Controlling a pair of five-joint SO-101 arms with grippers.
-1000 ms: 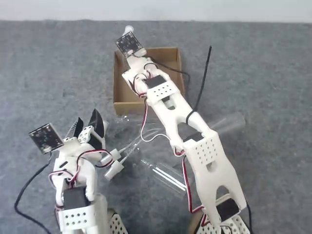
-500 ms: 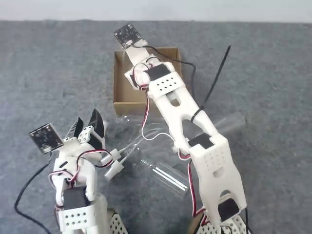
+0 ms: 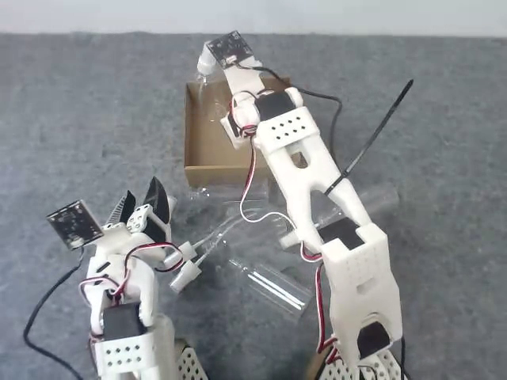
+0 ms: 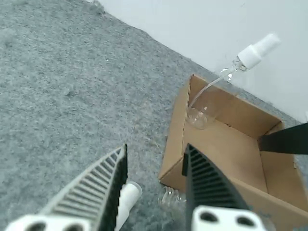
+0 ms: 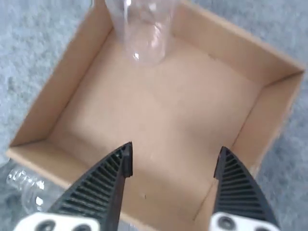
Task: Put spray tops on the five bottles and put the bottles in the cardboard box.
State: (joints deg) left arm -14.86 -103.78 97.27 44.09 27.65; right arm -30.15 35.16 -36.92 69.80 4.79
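The right arm stretches forward over the cardboard box [image 5: 72, 82], its right gripper [image 5: 174, 150] hanging above the box floor, fingers spread wide and holding nothing. A capped bottle [image 5: 142, 29] stands tilted in the box's far corner, apparently leaning on the wall. The left arm sits folded near its base, the left gripper [image 4: 155, 153] likewise spread and empty, beside loose bottles [image 3: 269, 281] on the table [image 3: 79, 119].

Left arm [image 3: 127, 317], at 7 o'clock in the high view, and right arm [image 3: 348, 269], at 5 o'clock — white printed shells, perforated panels, black servo blocks. Red, white and black cables [image 3: 247, 184] loop along the joints. Dark square camera boards [image 3: 74, 224] sit at the wrists. Fingers [image 4: 207, 183] are black and ribbed.
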